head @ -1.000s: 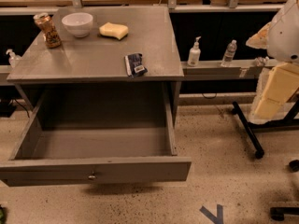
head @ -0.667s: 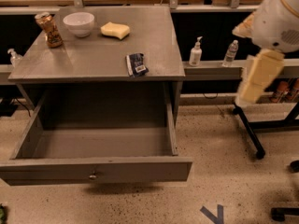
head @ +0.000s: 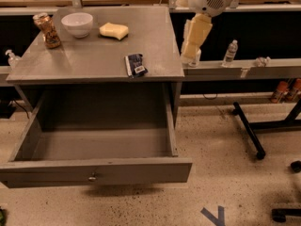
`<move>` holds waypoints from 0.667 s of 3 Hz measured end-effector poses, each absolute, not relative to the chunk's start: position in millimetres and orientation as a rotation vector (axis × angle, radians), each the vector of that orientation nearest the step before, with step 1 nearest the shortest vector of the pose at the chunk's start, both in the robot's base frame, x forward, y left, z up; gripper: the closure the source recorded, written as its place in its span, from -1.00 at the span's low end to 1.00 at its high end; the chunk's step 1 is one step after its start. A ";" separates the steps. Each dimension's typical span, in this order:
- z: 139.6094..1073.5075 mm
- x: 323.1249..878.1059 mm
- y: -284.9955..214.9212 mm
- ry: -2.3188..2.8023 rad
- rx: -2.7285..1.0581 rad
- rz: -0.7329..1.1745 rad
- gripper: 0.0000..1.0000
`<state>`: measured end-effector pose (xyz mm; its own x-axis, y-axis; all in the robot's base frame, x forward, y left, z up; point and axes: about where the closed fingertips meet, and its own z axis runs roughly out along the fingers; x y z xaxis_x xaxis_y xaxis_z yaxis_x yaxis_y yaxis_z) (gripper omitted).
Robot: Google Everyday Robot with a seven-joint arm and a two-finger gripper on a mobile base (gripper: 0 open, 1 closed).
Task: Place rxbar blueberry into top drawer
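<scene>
The rxbar blueberry point(head: 136, 65), a dark blue wrapper with a white patch, lies flat on the grey table top point(head: 94, 55) near its front right edge. The top drawer point(head: 94, 172) below is pulled out wide; its inside shows nothing in it, and a small metal knob point(head: 92, 176) sits at the front's centre. My arm comes down from the top right. Its cream end with the gripper point(head: 189, 56) hangs just past the table's right edge, to the right of the bar and apart from it.
On the table's back stand a white bowl point(head: 77, 22), a brown can point(head: 47, 29) and a yellow sponge point(head: 114, 30). A low shelf point(head: 244, 67) with a bottle point(head: 230, 52) runs right of the table. A black stand's legs point(head: 249, 128) lie on the floor at right.
My arm has swung left from the right edge of the view to the table's right edge. The bar and the drawer have not moved.
</scene>
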<state>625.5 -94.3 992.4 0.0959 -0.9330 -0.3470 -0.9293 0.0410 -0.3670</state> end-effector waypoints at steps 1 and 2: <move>990.4 625.6 -94.2 1.821 -1.873 -0.011 -1.00; 977.8 639.7 -87.3 1.812 -1.838 -0.031 -1.00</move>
<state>639.7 -87.3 977.8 0.0896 -0.9297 -0.3573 -0.9170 0.0630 -0.3939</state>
